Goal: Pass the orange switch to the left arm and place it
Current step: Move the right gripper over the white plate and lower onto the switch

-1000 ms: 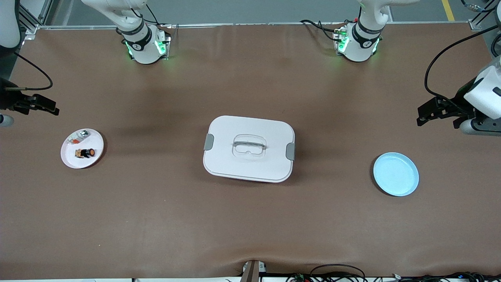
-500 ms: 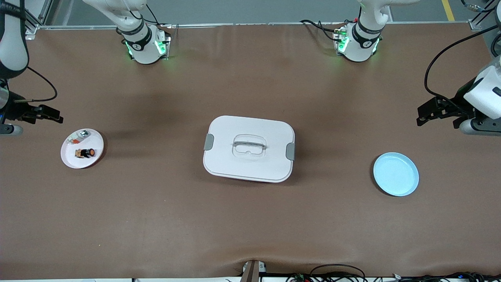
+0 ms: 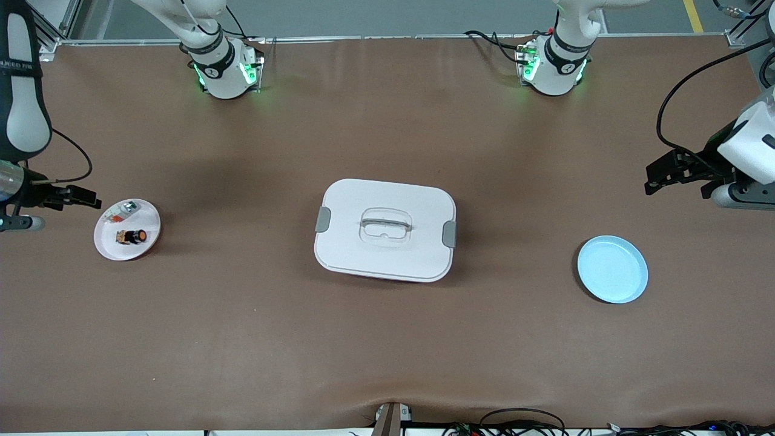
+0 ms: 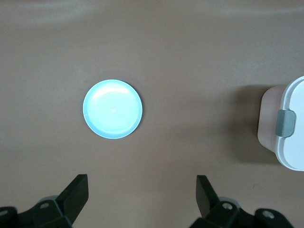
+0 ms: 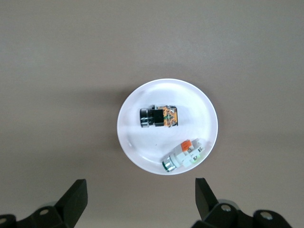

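The orange switch [image 3: 132, 236] lies on its side on a small white plate [image 3: 112, 248] at the right arm's end of the table. In the right wrist view the switch [image 5: 158, 117] shows its black body and orange cap on that plate [image 5: 142, 147]. My right gripper [image 3: 92, 200] hangs open over the table just beside the plate, fingers [image 5: 78, 190] wide apart and empty. My left gripper [image 3: 649, 178] waits open over the table's left-arm end, its fingers [image 4: 80, 187] empty. The white box [image 3: 385, 229] stands mid-table between the two plates.
A silver-and-clear part [image 3: 124, 210] with a red bit shares the white plate with the switch. A light blue plate [image 3: 612, 269] lies bare at the left arm's end. The left wrist view shows this blue plate [image 4: 112, 109] and one latched corner of the box [image 4: 292, 123].
The right arm has carried its open gripper closer to the white plate. The left arm, the box and both plates have stayed put.
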`<state>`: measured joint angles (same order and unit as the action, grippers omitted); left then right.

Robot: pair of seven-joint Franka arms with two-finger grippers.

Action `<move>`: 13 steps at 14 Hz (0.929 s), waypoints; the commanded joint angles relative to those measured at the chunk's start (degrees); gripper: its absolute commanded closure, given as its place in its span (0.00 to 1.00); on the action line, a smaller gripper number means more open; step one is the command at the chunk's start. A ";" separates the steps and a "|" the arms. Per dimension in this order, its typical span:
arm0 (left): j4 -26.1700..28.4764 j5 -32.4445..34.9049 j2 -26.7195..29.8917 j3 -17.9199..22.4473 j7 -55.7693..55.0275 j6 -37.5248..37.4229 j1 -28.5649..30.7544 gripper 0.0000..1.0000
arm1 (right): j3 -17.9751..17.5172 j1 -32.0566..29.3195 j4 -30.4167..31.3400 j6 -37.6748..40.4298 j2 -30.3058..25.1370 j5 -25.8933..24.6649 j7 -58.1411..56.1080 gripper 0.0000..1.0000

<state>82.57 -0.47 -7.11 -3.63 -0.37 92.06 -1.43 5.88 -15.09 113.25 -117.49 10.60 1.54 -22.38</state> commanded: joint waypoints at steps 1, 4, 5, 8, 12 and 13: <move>-0.13 -0.05 0.61 -0.06 0.29 -0.65 0.20 0.00 | -0.69 -1.60 0.04 -2.82 3.10 2.59 -2.48 0.00; -0.13 -0.14 0.61 -0.06 0.29 -0.65 0.20 0.00 | -0.69 -1.26 1.53 -8.27 5.47 2.68 -3.72 0.00; -0.13 -0.05 0.61 -0.06 0.29 -0.65 0.20 0.00 | -0.69 -1.25 1.36 -9.33 6.62 2.68 -4.76 0.00; -0.13 -0.14 0.61 -0.06 0.29 -0.65 0.20 0.00 | -0.78 -1.60 1.27 -14.43 10.39 2.77 -6.88 0.00; -0.13 -0.14 0.61 -0.06 0.37 -0.65 0.20 0.00 | -1.04 -1.43 1.01 -19.70 14.70 2.86 -8.02 0.00; -0.13 -0.14 0.61 -0.06 0.29 -0.65 0.20 0.00 | -1.04 -1.43 1.01 -20.41 15.58 2.86 -8.72 0.00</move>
<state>82.56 -0.47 -7.11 -3.62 -0.37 92.06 -1.43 5.64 -15.68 114.81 -136.40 24.43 3.41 -28.89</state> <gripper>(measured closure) 0.000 0.000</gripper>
